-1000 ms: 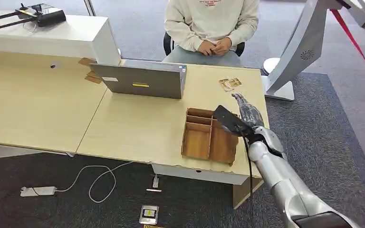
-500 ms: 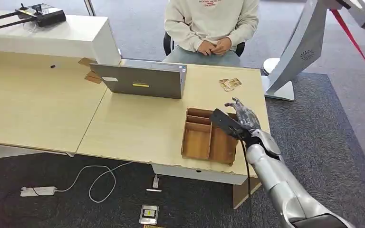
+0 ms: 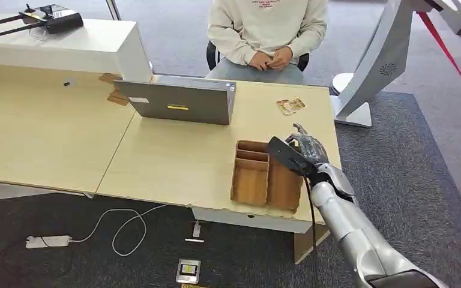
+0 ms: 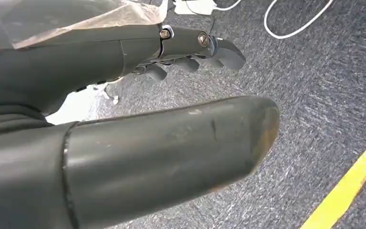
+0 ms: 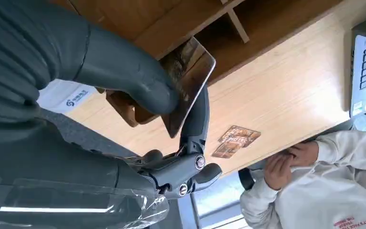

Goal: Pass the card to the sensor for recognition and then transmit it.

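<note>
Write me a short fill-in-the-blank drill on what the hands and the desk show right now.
1. The right hand pinches a ____ between thumb and finger.
2. That hand hovers over the wooden ____ with compartments.
3. The laptop on the desk stands ____.
4. The left hand hangs over the ____.

Missing words: card; tray; open; carpet.

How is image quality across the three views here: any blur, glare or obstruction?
Head view: even light, sharp, no glare. Left wrist view: the left hand sits close and soft, blocking much of the carpet. Right wrist view: the right hand is large but clear; the card it pinches shows a faint sheen.
</note>
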`<act>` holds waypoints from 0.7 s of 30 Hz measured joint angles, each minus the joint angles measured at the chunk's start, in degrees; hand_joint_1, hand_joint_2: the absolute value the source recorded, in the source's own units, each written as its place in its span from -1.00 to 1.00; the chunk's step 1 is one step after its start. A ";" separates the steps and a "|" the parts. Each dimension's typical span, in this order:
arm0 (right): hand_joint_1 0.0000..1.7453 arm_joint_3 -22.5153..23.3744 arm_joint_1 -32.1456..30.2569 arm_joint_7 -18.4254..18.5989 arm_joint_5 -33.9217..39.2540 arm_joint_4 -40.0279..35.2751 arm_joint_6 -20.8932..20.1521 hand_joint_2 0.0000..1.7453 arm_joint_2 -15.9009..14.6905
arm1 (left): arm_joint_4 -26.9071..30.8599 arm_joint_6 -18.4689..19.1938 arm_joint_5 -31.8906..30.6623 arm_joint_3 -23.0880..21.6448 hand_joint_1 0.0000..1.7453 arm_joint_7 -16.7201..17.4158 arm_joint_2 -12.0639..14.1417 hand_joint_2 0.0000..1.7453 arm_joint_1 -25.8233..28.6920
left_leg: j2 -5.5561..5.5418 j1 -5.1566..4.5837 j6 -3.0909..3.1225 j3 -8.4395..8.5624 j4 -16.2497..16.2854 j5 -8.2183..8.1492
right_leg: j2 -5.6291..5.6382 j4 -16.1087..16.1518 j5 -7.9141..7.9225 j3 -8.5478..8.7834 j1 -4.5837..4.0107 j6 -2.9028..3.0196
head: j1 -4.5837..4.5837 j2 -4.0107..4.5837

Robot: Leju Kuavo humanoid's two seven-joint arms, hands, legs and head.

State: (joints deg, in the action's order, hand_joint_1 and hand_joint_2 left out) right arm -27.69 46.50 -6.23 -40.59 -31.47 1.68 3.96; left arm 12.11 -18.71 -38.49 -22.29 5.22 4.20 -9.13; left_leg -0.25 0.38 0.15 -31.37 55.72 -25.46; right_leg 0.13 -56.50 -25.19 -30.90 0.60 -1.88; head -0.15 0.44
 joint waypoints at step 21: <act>1.00 0.65 2.63 -2.97 4.35 -4.08 7.21 1.00 -1.44 | 0.00 -0.70 -0.70 0.00 -1.00 -0.72 0.00 -1.00 0.01 | 0.01 0.00 0.00 0.00 0.01 0.00 | 0.00 0.00 0.00 -0.02 0.00 0.00 | 0.00 0.00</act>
State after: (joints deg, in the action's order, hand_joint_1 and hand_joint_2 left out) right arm -27.04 49.13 -9.20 -36.24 -35.56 8.89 2.51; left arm 12.11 -19.41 -39.19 -22.30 4.50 4.20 -9.12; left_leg -0.25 0.37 0.15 -31.37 55.73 -25.46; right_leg 0.13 -56.51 -25.19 -30.91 0.60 -1.88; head -0.15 0.44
